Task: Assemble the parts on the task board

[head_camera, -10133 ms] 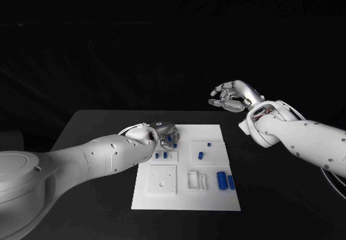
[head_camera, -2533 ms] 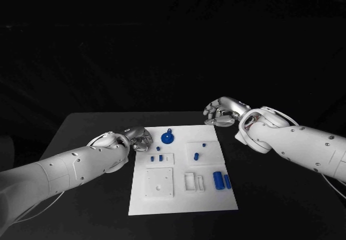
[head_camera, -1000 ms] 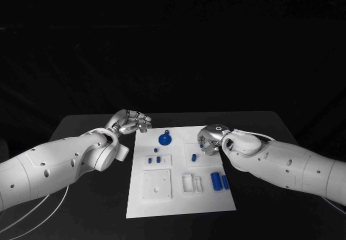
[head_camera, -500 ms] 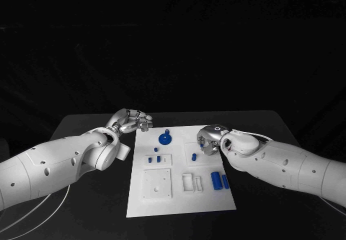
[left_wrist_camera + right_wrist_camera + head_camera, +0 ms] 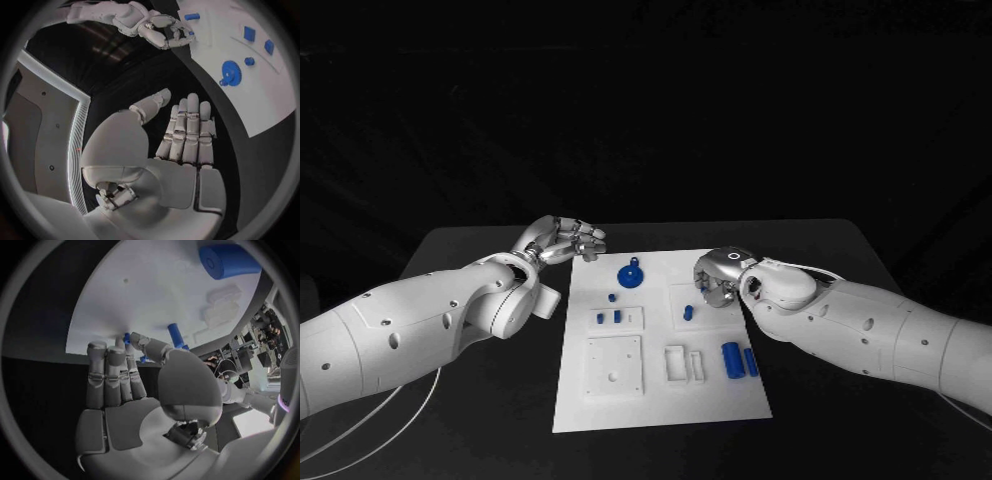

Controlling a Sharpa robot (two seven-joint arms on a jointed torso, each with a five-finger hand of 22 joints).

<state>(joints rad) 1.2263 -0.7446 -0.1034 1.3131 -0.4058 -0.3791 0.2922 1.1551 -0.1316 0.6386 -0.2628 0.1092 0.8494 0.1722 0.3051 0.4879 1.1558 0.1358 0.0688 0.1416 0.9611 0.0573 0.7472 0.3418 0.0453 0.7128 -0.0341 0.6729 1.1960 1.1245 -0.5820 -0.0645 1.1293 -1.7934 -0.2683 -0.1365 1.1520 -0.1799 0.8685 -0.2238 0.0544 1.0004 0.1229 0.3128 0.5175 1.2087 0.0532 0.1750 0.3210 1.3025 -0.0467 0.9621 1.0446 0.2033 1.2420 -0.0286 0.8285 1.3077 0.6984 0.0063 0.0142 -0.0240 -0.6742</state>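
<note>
Black table (image 5: 488, 250): right hand (image 5: 720, 278) fingers (image 5: 135, 338) pinch sm. blue peg (image 5: 127, 338) on board (image 5: 661, 400).

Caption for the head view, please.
Right hand reaches over the task board near a small blue part; left hand hovers beside the board.

Both arms wear smooth white shells, rounded and bulky, dotted with small dark screw holes. A thin white cable loops beside the left arm near the wrist. The left hand (image 5: 563, 240) and right hand (image 5: 720, 276) are silver metal, with segmented fingers and pale grey palm plates.
</note>
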